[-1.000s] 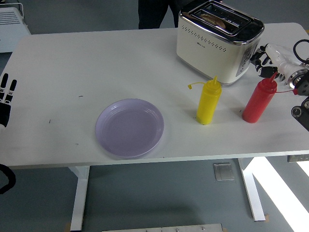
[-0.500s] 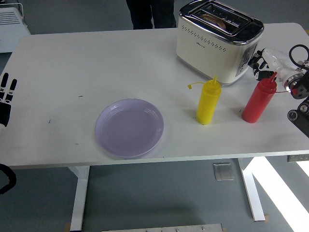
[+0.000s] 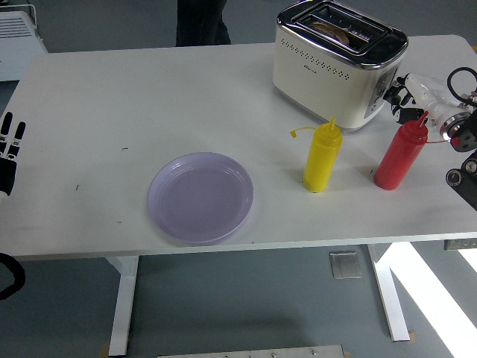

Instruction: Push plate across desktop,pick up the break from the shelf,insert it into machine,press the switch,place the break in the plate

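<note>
two hands showed: right hand at toaster end, grip unclear; left hand spread, empty, at table edge.

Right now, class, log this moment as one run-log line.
stage: switch | right hand at cream toaster end | bread in slot | lilac plate empty | left hand idle

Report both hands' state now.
Left hand: open, fingers straight, holding nothing, at the table's left edge.
Right hand: at the toaster's switch side; cannot tell.
</note>
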Controlling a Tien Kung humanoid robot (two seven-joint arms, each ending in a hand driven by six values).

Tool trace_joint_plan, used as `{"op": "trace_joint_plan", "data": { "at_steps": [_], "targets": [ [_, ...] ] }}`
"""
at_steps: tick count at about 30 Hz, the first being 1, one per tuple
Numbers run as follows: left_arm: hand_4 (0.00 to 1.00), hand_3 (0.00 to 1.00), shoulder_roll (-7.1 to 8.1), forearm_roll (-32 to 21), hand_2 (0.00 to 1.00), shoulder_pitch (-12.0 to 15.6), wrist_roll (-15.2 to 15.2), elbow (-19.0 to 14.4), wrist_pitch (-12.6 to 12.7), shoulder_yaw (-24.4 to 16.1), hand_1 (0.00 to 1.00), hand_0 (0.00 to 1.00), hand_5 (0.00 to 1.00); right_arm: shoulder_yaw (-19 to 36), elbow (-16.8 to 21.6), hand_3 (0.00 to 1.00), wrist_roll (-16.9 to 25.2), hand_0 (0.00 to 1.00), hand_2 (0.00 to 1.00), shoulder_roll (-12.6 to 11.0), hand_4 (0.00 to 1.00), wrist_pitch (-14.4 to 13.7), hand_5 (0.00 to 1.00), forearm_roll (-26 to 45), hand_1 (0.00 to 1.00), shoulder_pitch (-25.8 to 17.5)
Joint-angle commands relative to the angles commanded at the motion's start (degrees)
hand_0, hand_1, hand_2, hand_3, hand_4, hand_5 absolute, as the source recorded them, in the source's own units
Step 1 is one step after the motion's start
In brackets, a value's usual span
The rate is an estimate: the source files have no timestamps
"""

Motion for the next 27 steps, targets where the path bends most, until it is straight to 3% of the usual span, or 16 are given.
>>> {"op": "trace_joint_plan", "data": {
  "at_steps": [7, 12, 15, 16, 21, 22, 27],
  "targets": [
    [0.756, 0.748, -0.02, -0.01, 0.704, 0.07, 0.04, -0.07, -0.01, 0.07, 0.757, 0.817, 0.982, 8.22, 7.27, 0.568, -3.31, 0.532, 0.637, -1.66, 0.346, 4.62, 0.038, -5.40, 0.557, -1.62],
    [0.754, 0.747, 0.01, -0.07, 0.703, 0.12, 0.05, -0.06, -0.03, 0.15, 0.757, 0.817, 0.983, 13.97, 11.39, 0.569, -4.55, 0.531, 0.638, -2.95, 0.349, 6.10, 0.040, -7.60, 0.558, -1.85],
    [0.754, 0.747, 0.01, -0.10, 0.703, 0.19, 0.04, -0.03, -0.02, 0.12, 0.757, 0.817, 0.983, 15.45, 11.99, 0.569, -4.03, 0.531, 0.638, -3.53, 0.349, 4.36, 0.040, -6.78, 0.558, -0.98],
    [0.756, 0.746, 0.01, -0.10, 0.703, 0.21, 0.03, -0.01, -0.02, 0.10, 0.757, 0.817, 0.983, 15.56, 12.01, 0.570, -3.84, 0.521, 0.628, -3.63, 0.394, 3.76, 0.015, -6.46, 0.547, -0.70],
    [0.756, 0.746, 0.02, -0.09, 0.703, 0.19, 0.03, 0.11, 0.02, 0.17, 0.757, 0.817, 0.983, 12.61, 10.82, 0.570, -2.92, 0.521, 0.628, -3.16, 0.394, 0.60, 0.015, -1.19, 0.547, 3.21],
    [0.754, 0.747, 0.01, -0.11, 0.703, 0.18, 0.03, 0.14, 0.04, 0.17, 0.757, 0.816, 0.981, 11.54, 10.30, 0.662, -3.05, 0.546, 0.671, -2.75, 0.588, 0.42, 0.039, 0.05, 0.602, 4.34],
    [0.754, 0.747, 0.04, -0.30, 0.703, 0.19, 0.08, 0.26, 0.05, 0.16, 0.757, 0.816, 0.981, 6.94, 7.90, 0.662, -3.79, 0.546, 0.671, -0.58, 0.588, 0.12, 0.039, 3.62, 0.602, 9.13]
  ]
}}
